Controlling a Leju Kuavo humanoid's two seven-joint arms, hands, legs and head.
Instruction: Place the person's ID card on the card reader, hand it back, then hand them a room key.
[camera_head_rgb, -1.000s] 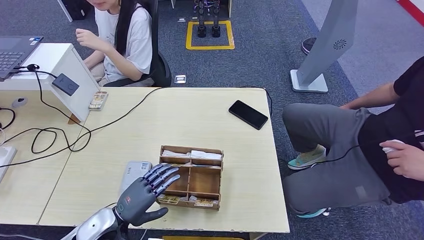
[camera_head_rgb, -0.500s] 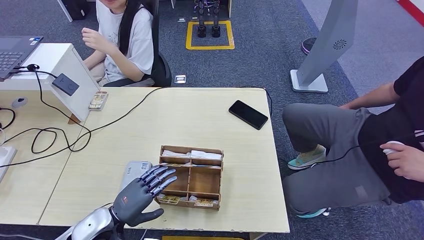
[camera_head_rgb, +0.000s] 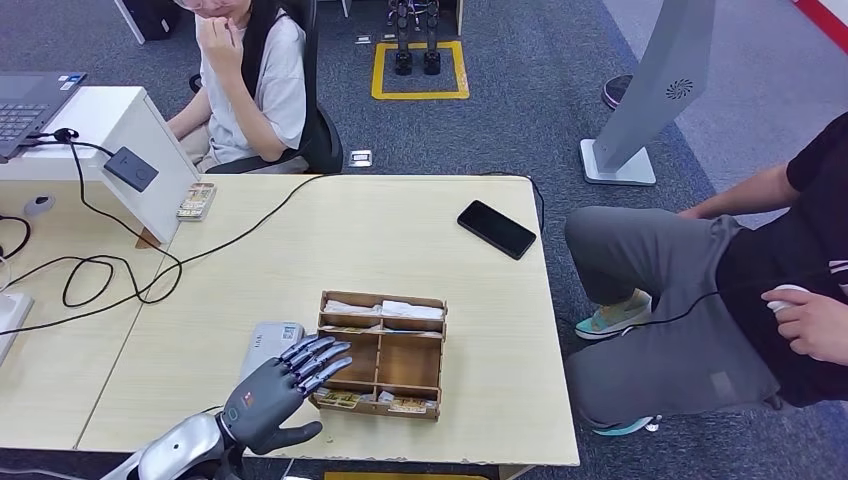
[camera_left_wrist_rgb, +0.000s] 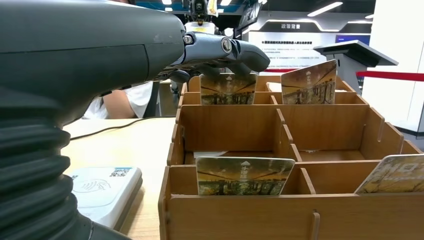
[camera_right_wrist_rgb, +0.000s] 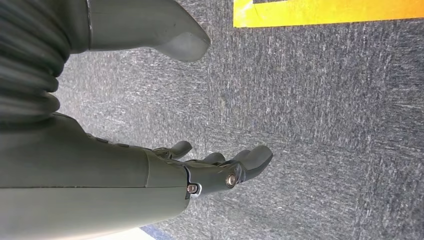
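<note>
Picture-printed room key cards (camera_left_wrist_rgb: 244, 175) stand in the slotted wooden box (camera_head_rgb: 382, 353) beside the grey card reader (camera_head_rgb: 268, 345). Spread and empty, the left hand (camera_head_rgb: 270, 390) hovers at the box's near-left corner. Judging by this, key-picking is underway; next comes pinching one card. The right hand (camera_right_wrist_rgb: 220, 170) hangs loosely spread, empty.

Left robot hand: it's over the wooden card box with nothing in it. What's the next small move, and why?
Probably lower the left robot hand and close its fingers on a room key card standing in the wooden card box. The hand is open, its fingertips above the near-left compartments, and no card is held.
</note>
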